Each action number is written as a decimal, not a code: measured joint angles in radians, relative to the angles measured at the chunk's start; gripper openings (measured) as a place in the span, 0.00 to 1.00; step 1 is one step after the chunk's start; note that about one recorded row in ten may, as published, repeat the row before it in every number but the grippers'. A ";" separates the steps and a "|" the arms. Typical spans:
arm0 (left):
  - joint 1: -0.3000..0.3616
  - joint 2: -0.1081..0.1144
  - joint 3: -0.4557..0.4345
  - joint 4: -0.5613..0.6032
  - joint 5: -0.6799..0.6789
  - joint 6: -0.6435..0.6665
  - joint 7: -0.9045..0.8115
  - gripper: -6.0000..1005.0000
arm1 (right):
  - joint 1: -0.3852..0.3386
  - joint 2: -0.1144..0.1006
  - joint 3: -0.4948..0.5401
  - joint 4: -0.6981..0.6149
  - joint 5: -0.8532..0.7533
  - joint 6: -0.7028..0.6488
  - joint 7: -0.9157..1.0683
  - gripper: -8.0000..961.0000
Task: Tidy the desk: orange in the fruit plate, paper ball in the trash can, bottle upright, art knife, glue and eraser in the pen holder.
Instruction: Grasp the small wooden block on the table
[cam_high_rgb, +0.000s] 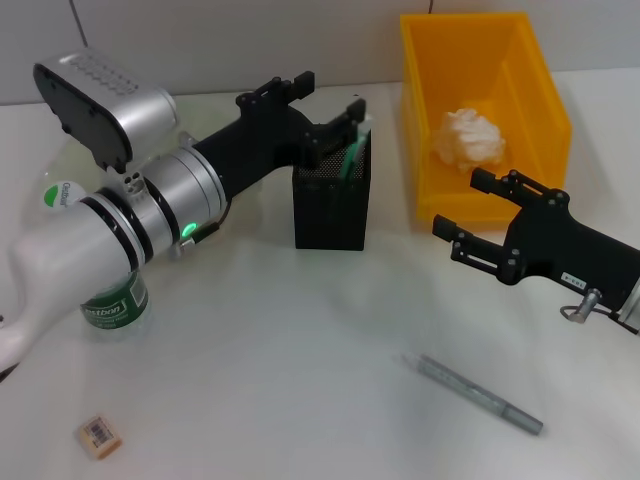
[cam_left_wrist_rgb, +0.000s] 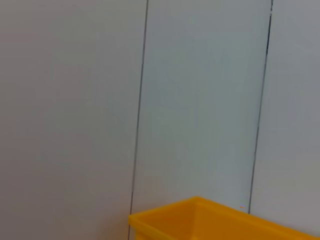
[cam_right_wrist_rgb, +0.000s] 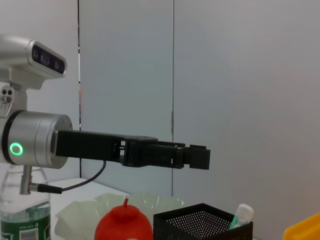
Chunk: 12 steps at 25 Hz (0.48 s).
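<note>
Above the pen holder (cam_high_rgb: 332, 205) the left hand (cam_high_rgb: 325, 105) hangs with its fingers spread and nothing between them. One black mesh holder stands upright on the white worktop (cam_high_rgb: 300, 340), and one green-and-white tube (cam_high_rgb: 352, 158), apparently the glue, leans inside it with its cap above the rim. One yellow-orange trash can (cam_high_rgb: 545, 95) stands just to the right of the holder, and one crumpled paper ball (cam_high_rgb: 468, 138) lies on its floor. The right hand (cam_high_rgb: 470, 215) is held just in front of the can's near wall, its fingers parted and holding nothing. One grey pen-like tool (cam_high_rgb: 478, 393), possibly the art knife, lies flat on the worktop toward the near right, clear of everything else. One tan eraser (cam_high_rgb: 100, 436) with a barcode label lies at the near left. One bottle (cam_high_rgb: 113, 300) with a green label stands upright behind the eraser, largely hidden by the left arm in the head view. The right wrist view shows one orange (cam_right_wrist_rgb: 123, 225) sitting in one pale-green fruit plate (cam_right_wrist_rgb: 75, 216), between the bottle and the pen holder. The left wrist view shows only the wall and a corner of the can.
</note>
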 joint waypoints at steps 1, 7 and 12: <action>0.001 0.000 0.007 0.005 0.004 0.000 0.004 0.58 | -0.001 0.000 0.000 0.000 0.000 0.000 0.000 0.80; -0.002 0.000 0.019 0.022 0.078 -0.009 -0.008 0.73 | -0.002 0.000 0.000 0.000 0.000 0.003 0.000 0.80; 0.003 0.007 -0.002 0.116 0.270 -0.105 -0.141 0.72 | -0.002 0.000 0.000 0.001 0.000 0.006 0.000 0.80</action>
